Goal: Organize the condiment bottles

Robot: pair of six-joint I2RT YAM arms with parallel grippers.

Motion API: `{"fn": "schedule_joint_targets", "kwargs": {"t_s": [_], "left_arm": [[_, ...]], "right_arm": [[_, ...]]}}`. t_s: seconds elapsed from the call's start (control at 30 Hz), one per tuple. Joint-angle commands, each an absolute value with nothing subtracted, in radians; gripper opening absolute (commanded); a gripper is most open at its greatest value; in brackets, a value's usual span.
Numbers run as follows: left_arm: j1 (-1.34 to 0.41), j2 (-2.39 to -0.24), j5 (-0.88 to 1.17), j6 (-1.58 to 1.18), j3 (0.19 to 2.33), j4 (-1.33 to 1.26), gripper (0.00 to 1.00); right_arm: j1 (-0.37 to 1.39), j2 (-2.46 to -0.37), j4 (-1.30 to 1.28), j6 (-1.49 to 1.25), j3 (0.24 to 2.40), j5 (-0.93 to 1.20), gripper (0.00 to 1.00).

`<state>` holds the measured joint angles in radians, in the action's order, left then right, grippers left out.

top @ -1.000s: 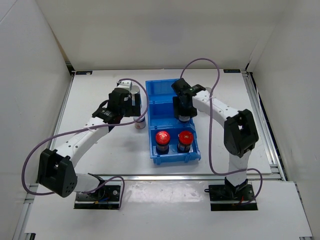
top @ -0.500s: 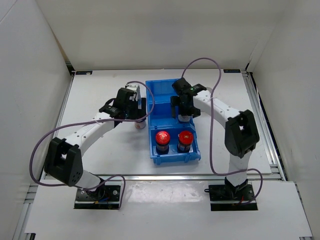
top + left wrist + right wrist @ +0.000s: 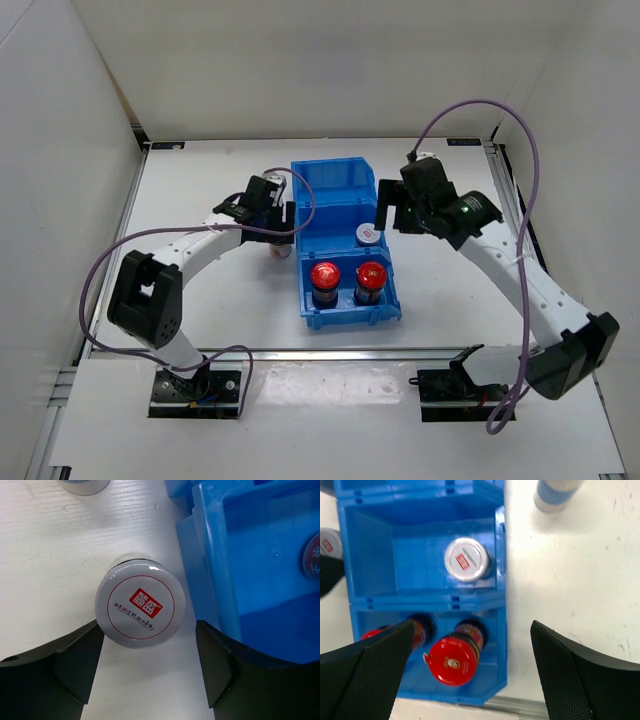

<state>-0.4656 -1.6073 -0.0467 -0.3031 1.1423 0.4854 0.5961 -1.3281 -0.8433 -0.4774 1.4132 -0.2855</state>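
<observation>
Straddling a short white-lidded bottle (image 3: pixel 140 605), the left gripper (image 3: pixel 146 623) has its jaws spread. One dark finger (image 3: pixel 75 665) sits just beside the lid at the lower left of the left wrist view. The other finger (image 3: pixel 220 665) stands off it with a strip of table showing between. No pinch yet.

- This bottle stands upright on the white table (image 3: pixel 200 300), just beside the left outer wall of the blue bin (image 3: pixel 370 545). The lid carries a red square label inside a thin red ring.
- A pale grey round object (image 3: pixel 85 484) is cut by the top edge of the left wrist view, apart from the bottle. What it is cannot be told.
- The right gripper (image 3: pixel 472 624) hangs above the bin's right side, jaws spread wide, nothing between them. Its mesh-textured fingers frame the lower corners of the right wrist view.
- In the bin's middle compartment, a second white-lidded bottle (image 3: pixel 466 560) stands upright, close to the right wall.
- In the bin's bottom compartment in the top view, two dark bottles stand side by side. One red-capped bottle (image 3: pixel 452 660) is on the right and the other red-capped bottle (image 3: pixel 324 274) on the left.
- A white-blue bottle (image 3: pixel 555 492) stands on the table outside the bin, at the upper right of the right wrist view, its top out of frame.
</observation>
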Motion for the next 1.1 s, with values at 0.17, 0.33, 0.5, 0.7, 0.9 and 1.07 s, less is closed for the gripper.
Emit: {"fn": "schedule_joint_targets", "kwargs": {"t_s": [0.17, 0.33, 0.5, 0.7, 0.9, 1.07], "left_arm": [[-0.465, -1.618, -0.060, -0.310, 1.193, 0.525, 0.44], [-0.535, -1.545, -0.302, -0.291, 1.204, 0.564, 0.11], [-0.557, -1.375, -0.417, -0.268, 1.244, 0.575, 0.11], [-0.618, -1.272, -0.442, -0.290, 1.350, 0.595, 0.11], [-0.617, -1.374, -0.397, -0.322, 1.371, 0.604, 0.77], [-0.569, -1.471, -0.318, -0.417, 1.339, 0.604, 0.86]], "right_arm": [[0.595, -1.172, -0.868, -0.479, 1.345, -0.330, 1.00], [0.595, -1.128, -0.887, -0.479, 1.336, -0.330, 1.00], [0.595, -1.063, -0.907, -0.479, 1.306, -0.339, 1.00], [0.595, -1.015, -0.925, -0.479, 1.272, -0.348, 1.00], [0.595, -1.005, -0.943, -0.460, 1.272, -0.348, 1.00], [0.595, -0.983, -0.963, -0.460, 1.272, -0.357, 1.00]]}}
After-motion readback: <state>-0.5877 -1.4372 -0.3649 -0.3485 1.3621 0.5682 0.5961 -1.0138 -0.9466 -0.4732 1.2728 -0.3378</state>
